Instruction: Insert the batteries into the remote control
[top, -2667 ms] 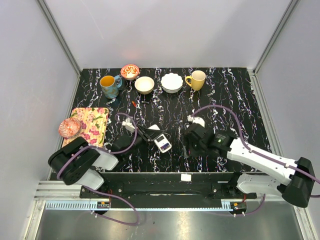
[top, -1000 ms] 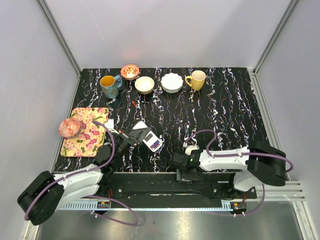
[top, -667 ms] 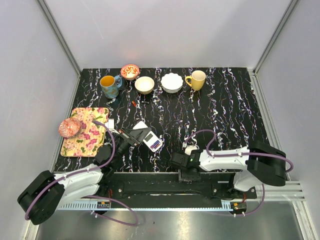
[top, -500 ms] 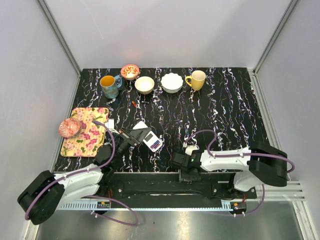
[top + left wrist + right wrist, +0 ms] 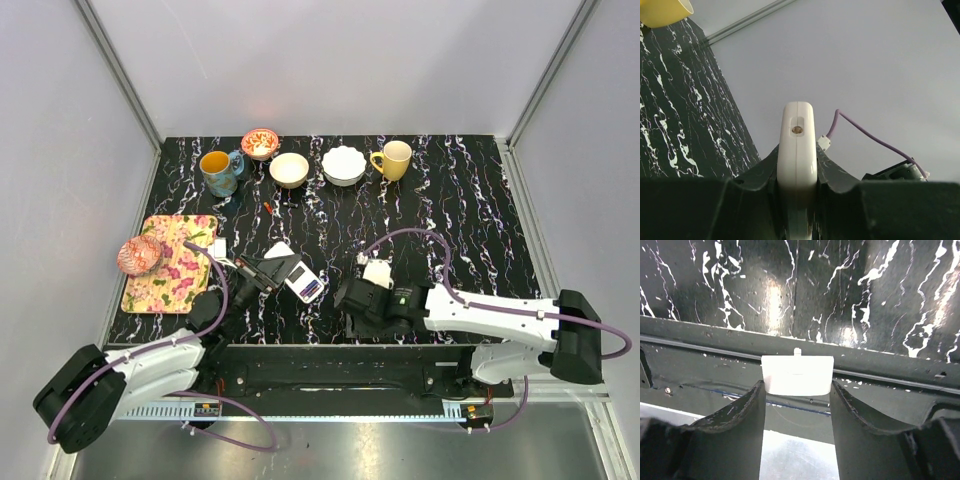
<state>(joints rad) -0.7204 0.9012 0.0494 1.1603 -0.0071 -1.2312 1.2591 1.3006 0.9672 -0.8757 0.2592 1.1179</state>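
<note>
Two grips: the left gripper clamps the remote control edge-on between its fingers, while just to its right the right gripper pinches a small white cover at its fingertips.

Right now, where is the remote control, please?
The remote control is left of centre in the top view, near the front edge of the table, clamped in the left gripper.

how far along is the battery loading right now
Done: the left gripper is shut on the remote control. In hand: the right gripper pinches a small white panel, possibly the battery cover. Left: no batteries show in any view, so loading them remains.
</note>
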